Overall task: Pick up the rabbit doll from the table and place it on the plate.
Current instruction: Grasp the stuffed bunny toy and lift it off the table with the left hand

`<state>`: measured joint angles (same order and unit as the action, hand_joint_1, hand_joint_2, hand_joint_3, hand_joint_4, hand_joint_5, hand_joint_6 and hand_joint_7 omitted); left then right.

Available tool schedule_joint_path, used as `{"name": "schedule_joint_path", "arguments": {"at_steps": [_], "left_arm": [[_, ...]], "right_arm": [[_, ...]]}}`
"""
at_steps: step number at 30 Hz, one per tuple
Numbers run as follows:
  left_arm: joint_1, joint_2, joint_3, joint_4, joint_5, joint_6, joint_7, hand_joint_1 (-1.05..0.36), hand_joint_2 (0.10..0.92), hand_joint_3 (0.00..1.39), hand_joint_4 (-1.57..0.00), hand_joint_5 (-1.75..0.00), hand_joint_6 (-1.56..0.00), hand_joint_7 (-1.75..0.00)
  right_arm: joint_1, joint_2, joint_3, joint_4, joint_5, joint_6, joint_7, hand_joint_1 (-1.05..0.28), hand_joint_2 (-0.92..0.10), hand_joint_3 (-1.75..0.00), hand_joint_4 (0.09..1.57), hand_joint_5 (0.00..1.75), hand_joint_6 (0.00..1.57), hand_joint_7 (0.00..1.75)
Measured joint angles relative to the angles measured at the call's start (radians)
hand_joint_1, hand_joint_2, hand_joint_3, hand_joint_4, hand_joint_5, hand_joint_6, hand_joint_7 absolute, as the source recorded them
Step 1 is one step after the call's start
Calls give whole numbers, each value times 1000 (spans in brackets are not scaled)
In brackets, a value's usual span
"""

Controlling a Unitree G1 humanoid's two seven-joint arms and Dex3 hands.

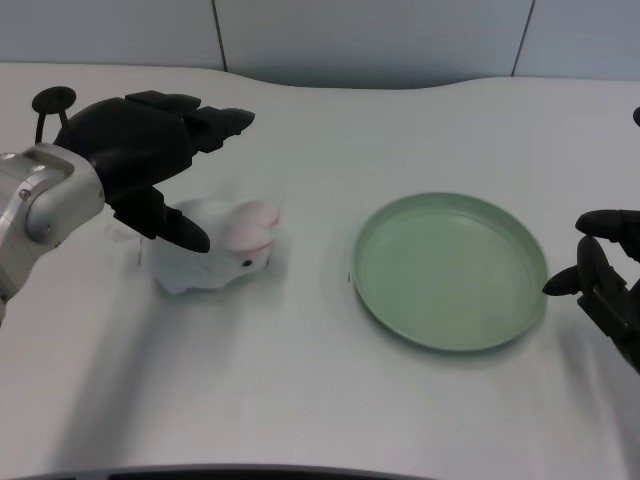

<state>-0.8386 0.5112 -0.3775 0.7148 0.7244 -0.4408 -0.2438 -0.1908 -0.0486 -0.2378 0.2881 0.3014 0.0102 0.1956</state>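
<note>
A small white plush rabbit doll [222, 256] with pink ears lies on the white table [300, 400], well left of the round pale-green plate [450, 272] (the landmark here). The black left hand [150, 160] hovers over the doll's back, fingers spread, holding nothing.

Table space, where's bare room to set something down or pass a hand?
Bare: the strip between the rabbit doll and green plate, the near edge, and the far side behind the plate. Crowded: the left, where the left hand hovers over the doll.
</note>
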Motion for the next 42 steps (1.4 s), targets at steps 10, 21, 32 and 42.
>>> {"name": "schedule_joint_path", "arguments": {"at_steps": [10,21,32,42], "left_arm": [[-215,-228,-166,476,52,167,-85,-1048,921,76,1,1,1,1],[-256,-295,-243,600,62,274,-85,-1016,899,31,1,1,1,1],[-252,-302,-343,630,143,309,60,-1008,865,2,1,1,1,1],[-184,-296,-437,639,233,254,363,-739,749,1,-265,-95,-277,-53]], "right_arm": [[42,-1,0,-42,19,7,20,-262,-921,-693,316,1746,12,1693],[82,-2,0,-132,46,77,13,-275,-921,-696,294,1746,14,1694],[135,-2,4,-208,54,91,14,-280,-921,-670,344,1746,34,1719],[157,-2,4,-254,51,132,-6,-297,-921,-642,338,1746,60,1705]]}}
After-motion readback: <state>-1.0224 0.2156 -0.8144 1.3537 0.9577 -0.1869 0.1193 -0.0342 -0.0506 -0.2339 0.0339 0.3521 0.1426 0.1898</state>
